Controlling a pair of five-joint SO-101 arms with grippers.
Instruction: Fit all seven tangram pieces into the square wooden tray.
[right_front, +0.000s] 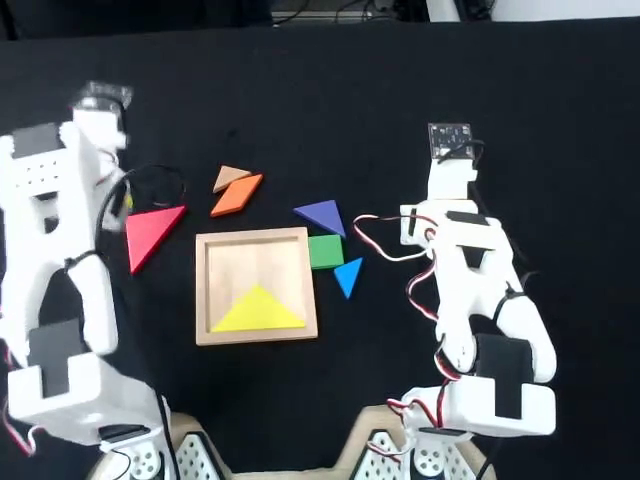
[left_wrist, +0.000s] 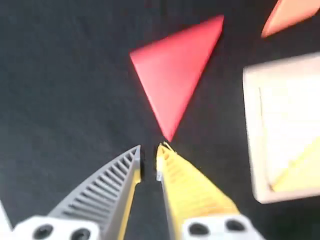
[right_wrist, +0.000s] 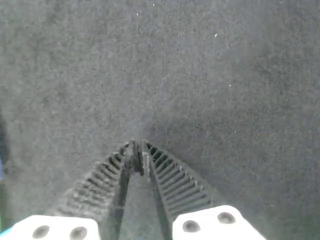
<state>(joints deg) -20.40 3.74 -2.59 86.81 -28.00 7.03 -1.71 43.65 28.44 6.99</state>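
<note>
The square wooden tray (right_front: 203, 290) lies flat in the middle of the black felt-like cloth (right_front: 330, 110), pale and smooth, with a raised rim. It holds 1 piece: a large yellow triangle (right_front: 258, 308), long edge running left to right along the near wall and apex pointing far.

Left of the tray lies a large red triangle (right_front: 150, 232). Its long edge slants from far-right to near-left, and 1 sharp corner points near. The left gripper (left_wrist: 149, 150) sits just off that corner – its ribbed fingers, 1 grey and 1 yellow, are drawn nearly together on nothing.

Beyond the tray's far-left corner, an orange parallelogram (right_front: 237, 194) has its long axis running near-left to far-right. A small tan triangle (right_front: 230, 177) lies just beside it on the far side.

On the right, a green square (right_front: 325, 251) lies just beside the tray's right wall. A blue-violet triangle (right_front: 322, 216) is just beyond it, and a small blue triangle (right_front: 348, 274) is nearer, its tip pointing near.

The right gripper (right_wrist: 138, 146) hangs over bare cloth – its dark ribbed fingers are closed tip to tip, empty.
</note>
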